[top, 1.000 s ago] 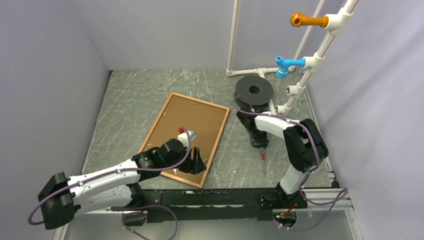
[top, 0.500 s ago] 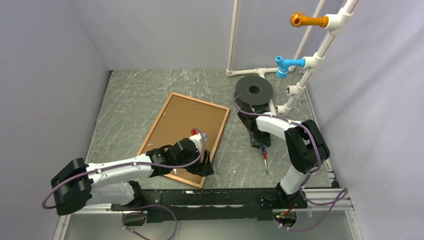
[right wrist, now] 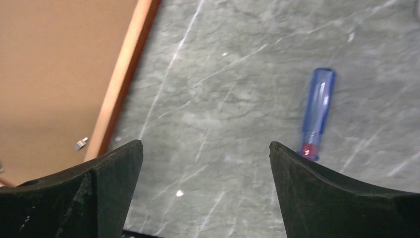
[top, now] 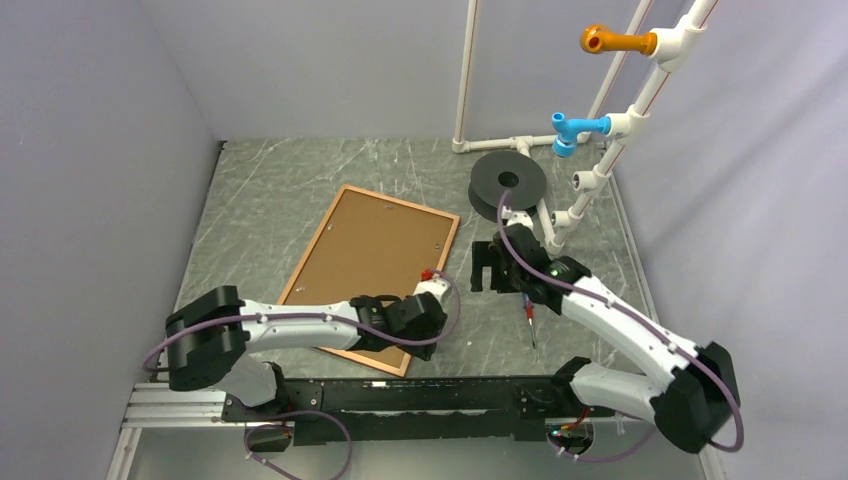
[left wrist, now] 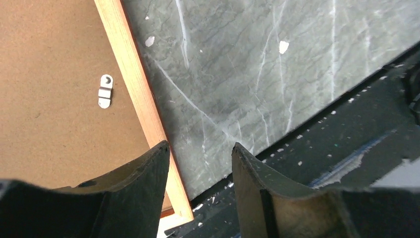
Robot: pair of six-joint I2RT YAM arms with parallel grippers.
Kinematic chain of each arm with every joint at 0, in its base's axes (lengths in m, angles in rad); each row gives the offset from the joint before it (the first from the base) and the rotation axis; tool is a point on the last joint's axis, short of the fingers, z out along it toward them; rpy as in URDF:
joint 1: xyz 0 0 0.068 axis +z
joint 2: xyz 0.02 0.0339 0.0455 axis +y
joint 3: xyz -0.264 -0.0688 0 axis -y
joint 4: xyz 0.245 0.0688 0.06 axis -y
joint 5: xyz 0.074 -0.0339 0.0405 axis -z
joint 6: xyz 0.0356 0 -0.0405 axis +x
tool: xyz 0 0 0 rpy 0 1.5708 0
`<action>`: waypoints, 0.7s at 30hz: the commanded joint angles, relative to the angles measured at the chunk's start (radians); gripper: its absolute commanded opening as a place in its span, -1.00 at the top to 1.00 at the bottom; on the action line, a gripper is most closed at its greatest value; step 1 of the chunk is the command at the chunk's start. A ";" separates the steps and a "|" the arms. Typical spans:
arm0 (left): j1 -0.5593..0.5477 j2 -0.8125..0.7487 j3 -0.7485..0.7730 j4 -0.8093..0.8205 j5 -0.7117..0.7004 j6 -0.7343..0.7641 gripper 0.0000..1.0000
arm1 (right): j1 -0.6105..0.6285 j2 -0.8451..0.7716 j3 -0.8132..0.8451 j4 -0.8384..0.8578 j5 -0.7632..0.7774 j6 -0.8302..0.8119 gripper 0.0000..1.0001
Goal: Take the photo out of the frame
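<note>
Half-open, empty left gripper [left wrist: 200, 148] straddles the frame [left wrist: 133, 89] rail; best to nudge the turn clip [left wrist: 105, 90] ahead-left. Right gripper [right wrist: 205, 148] wide open, empty.

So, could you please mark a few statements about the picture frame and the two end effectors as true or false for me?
1. The frame lies with its brown backing panel facing up. True.
2. The right end effector is shut on the screwdriver. False: it is wide open and empty, and the screwdriver lies free on the table.
3. The backing panel has been lifted out of the frame. False: it sits inside the rails.
4. The left end effector is open at the frame's near right corner, one finger over the panel and the other over the table. True.
5. A small metal tab sits on the panel close to the rail. True.
</note>
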 commanded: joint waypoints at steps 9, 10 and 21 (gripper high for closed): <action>-0.116 0.136 0.173 -0.220 -0.293 -0.015 -0.06 | 0.000 -0.274 -0.186 0.076 -0.072 0.151 -0.99; -0.116 0.140 0.176 -0.223 -0.296 -0.016 -0.07 | 0.000 -0.286 -0.188 0.071 -0.066 0.161 -1.00; -0.116 0.178 0.169 -0.221 -0.293 -0.026 0.00 | 0.000 -0.440 -0.263 0.090 -0.035 0.229 -1.00</action>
